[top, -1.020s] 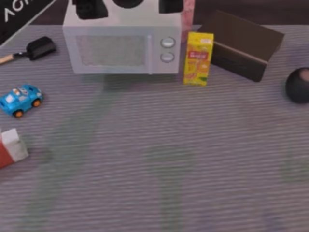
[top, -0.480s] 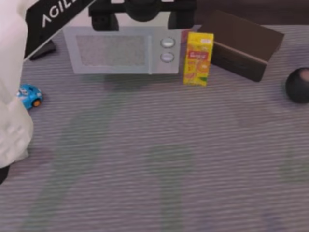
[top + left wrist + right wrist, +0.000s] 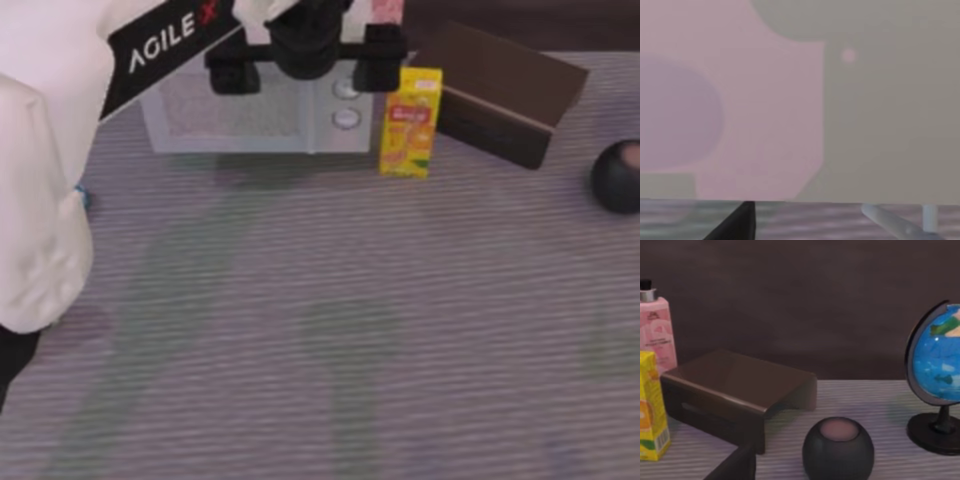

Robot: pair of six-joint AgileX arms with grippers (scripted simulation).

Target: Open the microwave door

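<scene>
The light-grey microwave stands at the back of the table, left of centre. Its door with the speckled window lies flush with the front, beside the two silver knobs. My left gripper hangs open over the microwave's top front edge, its two black fingers spread wide, one above the door and one near the knob panel. The left wrist view is filled by pink and grey surfaces close up, with one black fingertip at its edge. Of my right gripper, only one dark fingertip shows in the right wrist view.
A yellow juice carton stands right beside the microwave, then a brown box and a dark round speaker. A globe and a pink bottle stand farther back. My white left arm covers the table's left side.
My left arm has swung in from the left. Its gripper moved right and forward over the microwave, and the arm now hides the toy car and other left-side items.
</scene>
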